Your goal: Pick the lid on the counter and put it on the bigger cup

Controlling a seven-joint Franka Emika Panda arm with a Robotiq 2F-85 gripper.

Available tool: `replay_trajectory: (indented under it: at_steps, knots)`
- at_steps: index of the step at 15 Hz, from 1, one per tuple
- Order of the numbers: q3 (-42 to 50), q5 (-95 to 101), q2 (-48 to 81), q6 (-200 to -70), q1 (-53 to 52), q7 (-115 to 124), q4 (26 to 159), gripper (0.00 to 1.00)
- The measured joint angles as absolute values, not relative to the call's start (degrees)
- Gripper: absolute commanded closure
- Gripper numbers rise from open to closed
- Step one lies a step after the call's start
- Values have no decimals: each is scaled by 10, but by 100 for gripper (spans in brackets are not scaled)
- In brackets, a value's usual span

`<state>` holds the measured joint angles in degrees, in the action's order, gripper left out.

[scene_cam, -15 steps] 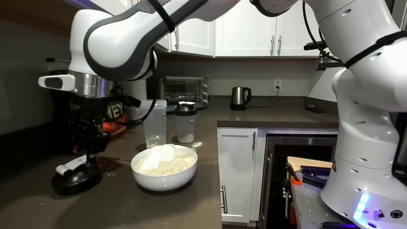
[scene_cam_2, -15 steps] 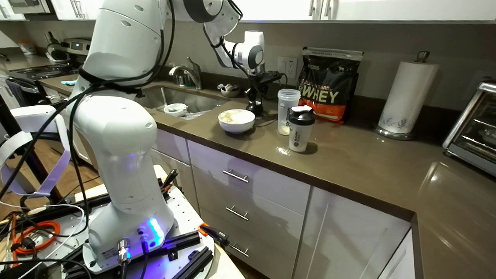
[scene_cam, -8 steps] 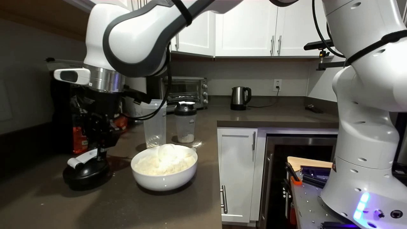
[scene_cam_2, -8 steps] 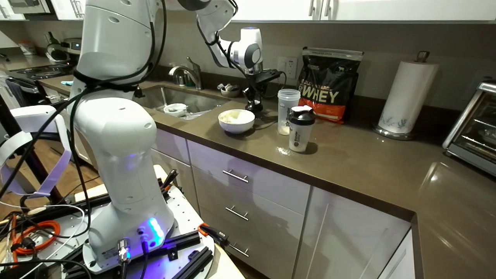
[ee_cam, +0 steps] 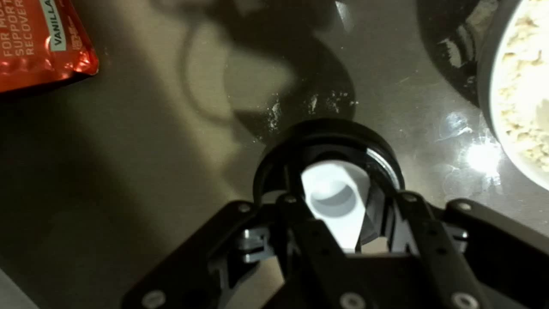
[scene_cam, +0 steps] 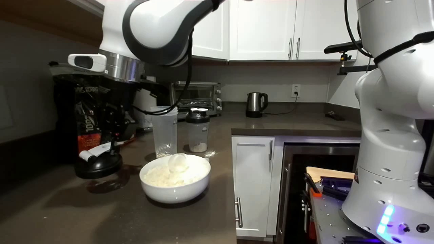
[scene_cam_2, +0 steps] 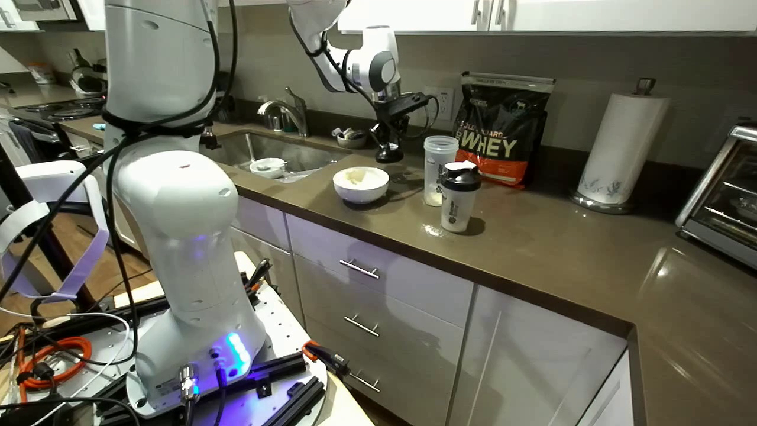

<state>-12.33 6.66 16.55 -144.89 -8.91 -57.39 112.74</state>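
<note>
Lid [scene_cam: 98, 166], black and round, hangs clear of the dark countertop [scene_cam: 190, 222], and my gripper [ee_cam: 336, 191] is clamped on it at the white flip cap [ee_cam: 343, 225]. The tall translucent tumbler [scene_cam: 165, 134] stands at two o'clock from the lid in an exterior view, its mouth higher than what I hold, so I judge this to be the lift, with the carry and the capping not yet done. To do it well I should rise straight until the lid's underside would clear that mouth, and only then swing across. The white bowl of powder [scene_cam: 173, 195] sits between three and four o'clock there; a high path should pass it without trouble. My black cable [scene_cam: 189, 64] loops across the tumbler's mouth in that view, touching or not I cannot tell, so I would watch for snagging. I would leave alone the shorter shaker bottle [scene_cam_2: 457, 204], already lidded, at five o'clock from the tumbler in an exterior view. Over the mouth, I should centre the lid, level it, lower slowly, and let go only once it sits flat all round.
</note>
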Motion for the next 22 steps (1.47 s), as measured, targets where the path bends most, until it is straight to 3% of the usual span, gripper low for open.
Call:
replay_trajectory:
  at_steps: [22]
  knots:
    - [-94,64,22,-1451,-89,-572,1222,87]
